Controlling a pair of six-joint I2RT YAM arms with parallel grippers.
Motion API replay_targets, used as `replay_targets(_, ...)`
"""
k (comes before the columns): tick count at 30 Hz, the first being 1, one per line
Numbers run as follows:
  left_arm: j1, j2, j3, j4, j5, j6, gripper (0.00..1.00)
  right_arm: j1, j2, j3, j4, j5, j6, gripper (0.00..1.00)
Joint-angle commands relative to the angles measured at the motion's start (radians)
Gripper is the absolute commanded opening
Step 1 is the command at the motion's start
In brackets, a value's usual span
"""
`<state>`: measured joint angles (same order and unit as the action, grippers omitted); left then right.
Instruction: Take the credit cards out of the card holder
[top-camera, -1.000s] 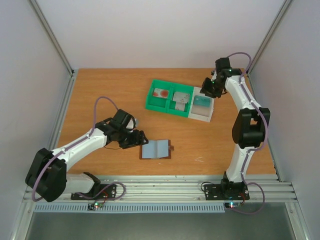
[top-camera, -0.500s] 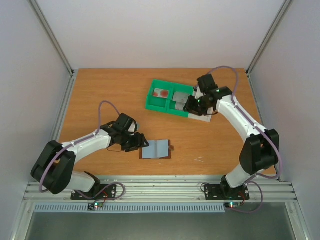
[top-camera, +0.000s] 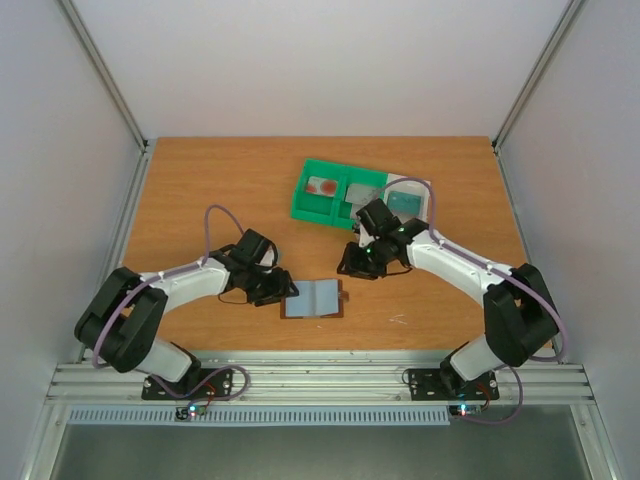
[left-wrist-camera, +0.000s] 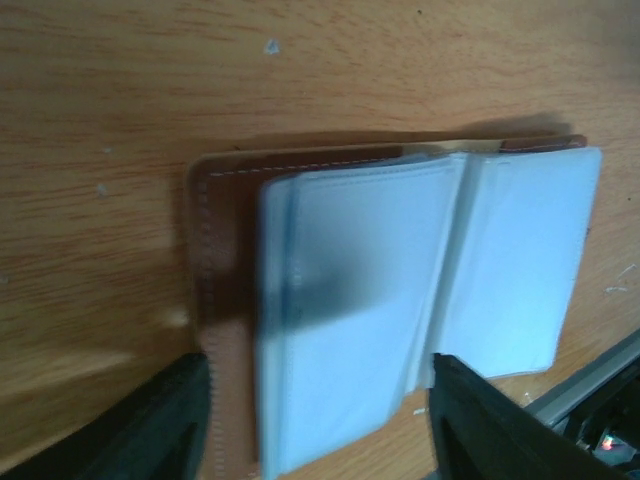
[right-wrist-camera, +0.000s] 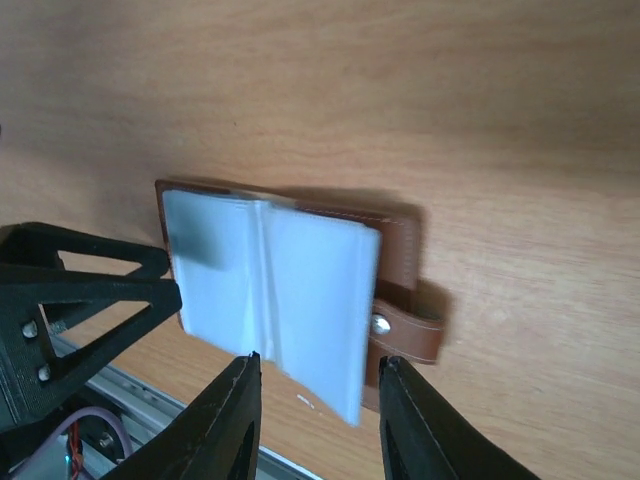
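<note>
Card holder (top-camera: 313, 298): lies open on the table — pockets pale, contents unclear.
Tray (top-camera: 300, 207): cards (top-camera: 322, 185) in its compartments.
My left gripper (left-wrist-camera: 318, 400): parted, empty.
My right gripper (right-wrist-camera: 318, 370): parted, empty.
Left: any remaining cards.

Wood table (top-camera: 200, 200) w/ open card holder (top-camera: 313, 299) near front, green/white tray (top-camera: 315, 212) at back.

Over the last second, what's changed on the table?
The right gripper swung from the far tray toward the near side and now hangs open just beyond the card holder. The left gripper lowered by the holder's left edge, jaws open. Neither holds anything now. The card holder, lying open, and the tray did not move.
</note>
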<state>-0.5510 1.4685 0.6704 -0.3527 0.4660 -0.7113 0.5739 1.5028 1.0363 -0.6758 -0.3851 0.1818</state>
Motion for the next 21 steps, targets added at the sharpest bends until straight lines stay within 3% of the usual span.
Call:
replay_targets(1,-0.001,0.024,-0.015,0.072,0.038,-0.01,0.54,0.049,0.055,-0.035,0.107,-0.028,0.038,0.34)
replay_targets(7,-0.001,0.031,-0.014,0.078,0.045,-0.013,0.48,0.115,0.158,-0.065,0.163,-0.004,0.07,0.33)
replay_targets(11,0.0,0.026,-0.016,0.076,0.053,-0.018,0.39,0.14,0.191,-0.096,0.203,0.029,0.09,0.28)
replay_targets(13,0.0,0.006,-0.014,0.062,0.047,-0.02,0.39,0.143,0.201,-0.112,0.222,0.029,0.094,0.26)
replay_targets(16,-0.001,-0.029,-0.02,0.065,0.05,-0.031,0.47,0.149,0.21,-0.137,0.242,0.032,0.099,0.22)
replay_targets(21,-0.001,-0.006,-0.027,0.078,0.041,-0.038,0.48,0.163,0.217,-0.172,0.277,0.036,0.112,0.17)
